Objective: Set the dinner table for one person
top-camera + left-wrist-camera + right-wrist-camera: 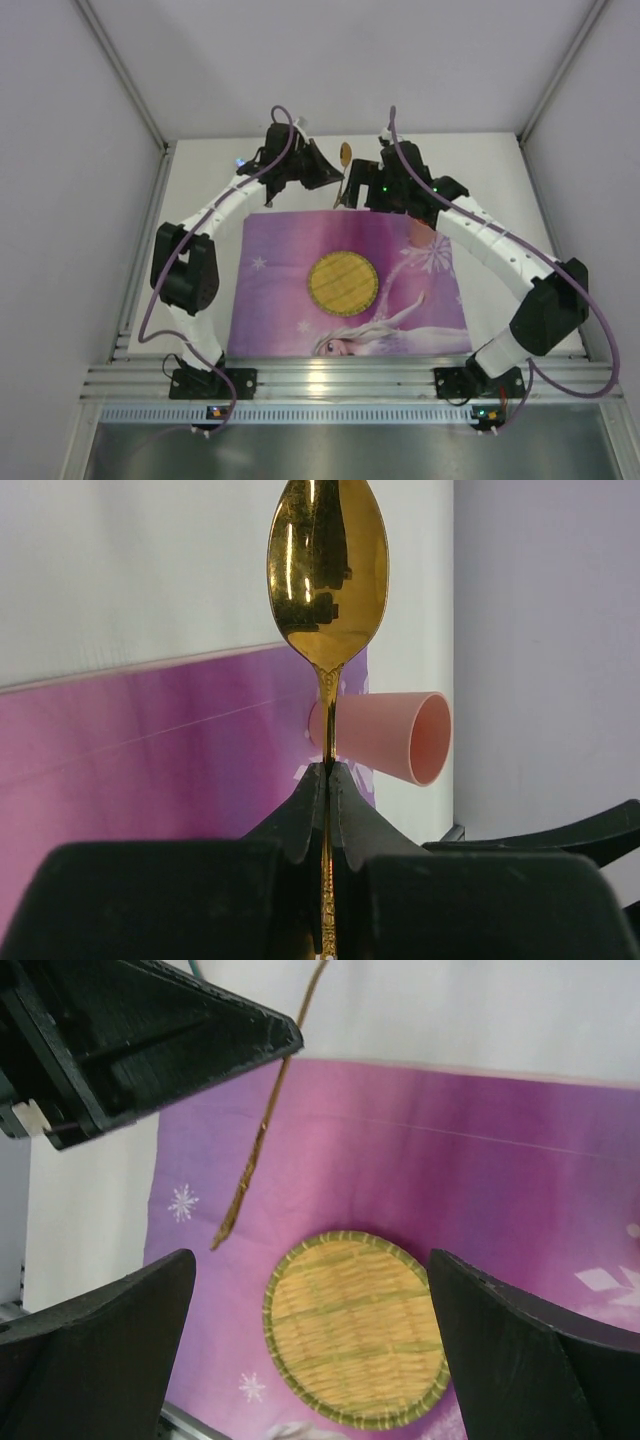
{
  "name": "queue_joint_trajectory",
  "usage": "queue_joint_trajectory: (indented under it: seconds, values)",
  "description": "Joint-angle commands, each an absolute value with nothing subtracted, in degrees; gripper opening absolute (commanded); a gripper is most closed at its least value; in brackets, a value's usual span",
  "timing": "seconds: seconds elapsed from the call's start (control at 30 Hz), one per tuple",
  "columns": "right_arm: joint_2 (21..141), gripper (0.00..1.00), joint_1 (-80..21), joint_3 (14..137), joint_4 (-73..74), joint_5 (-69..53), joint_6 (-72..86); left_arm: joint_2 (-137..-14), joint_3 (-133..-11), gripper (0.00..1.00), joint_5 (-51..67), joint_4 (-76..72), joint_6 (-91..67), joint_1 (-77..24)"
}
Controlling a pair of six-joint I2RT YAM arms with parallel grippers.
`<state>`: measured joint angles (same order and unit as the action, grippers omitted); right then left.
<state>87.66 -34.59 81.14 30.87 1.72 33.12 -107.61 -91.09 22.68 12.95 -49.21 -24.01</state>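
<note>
With the left gripper (328, 772) clenched on the gold spoon (327, 570), hand it over to the right gripper; right gripper (311, 1260) released.

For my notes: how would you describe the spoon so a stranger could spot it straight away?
Find the purple placemat on the white table. Over its far edge, the left gripper clamps the spoon by its handle. It is the only shiny gold thing, unlike the woven yellow disc and the pink cup.
</note>
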Motion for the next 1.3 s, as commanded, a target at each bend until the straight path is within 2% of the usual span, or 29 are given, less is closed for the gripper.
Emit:
queue_joint_trajectory:
  seconds: [0.0,0.23,0.27,0.33,0.37,0.4,0.5,0.53,0.8,0.87,0.93,0.97,1.1,1.27]
  values:
    - [89.7,1.0,-36.5,85.9,26.1,0.4,33.7,-102.9,-90.2,0.0,23.2,8.3,-49.8,-24.3]
    - [95.6,0.97,-37.8,89.3,25.5,-1.9,34.4,-102.8,-91.0,0.0,23.6,8.1,-49.9,-24.3]
    - [96.8,0.95,-37.7,89.5,25.5,-2.0,34.4,-102.7,-91.1,0.0,23.6,8.1,-50.0,-24.3]
    - [97.9,0.83,-37.8,90.0,25.4,-2.4,34.3,-102.8,-91.6,0.0,24.0,7.6,-50.5,-24.3]
    - [99.0,0.73,-37.8,90.3,25.4,-2.3,34.1,-102.7,-91.7,0.0,24.4,7.3,-50.8,-24.3]
    - [99.6,0.44,-37.8,90.9,25.5,-2.2,33.9,-102.8,-91.8,0.0,24.8,7.0,-51.3,-24.3]
    - [101.3,0.06,-37.7,92.8,27.0,-1.1,33.4,-101.9,-90.4,0.0,26.0,5.9,-52.1,-24.3]
    - [101.5,0.01,-37.7,93.2,27.7,-0.4,33.1,-101.0,-89.0,0.0,25.9,5.5,-52.2,-24.3]
    - [95.6,0.0,-36.4,88.2,29.3,1.7,31.6,-99.5,-85.8,0.01,29.3,7.0,-48.6,-23.6]
    - [91.6,0.0,-35.8,83.4,29.4,1.7,32.0,-99.7,-85.7,0.24,29.6,8.8,-47.4,-23.0]
    - [88.7,0.0,-34.5,79.6,30.0,1.1,32.7,-99.6,-85.3,0.91,30.4,11.3,-45.0,-22.4]
    - [85.9,0.0,-33.9,75.6,30.1,0.6,33.3,-99.5,-85.3,0.98,30.5,12.3,-42.9,-22.2]
    - [79.5,0.0,-32.3,67.6,32.8,-2.7,33.2,-97.2,-80.3,0.98,26.8,16.4,-37.8,-20.9]
    - [71.4,0.0,-32.1,57.2,36.5,-2.8,33.4,-95.4,-73.7,0.98,23.6,17.7,-37.2,-12.9]
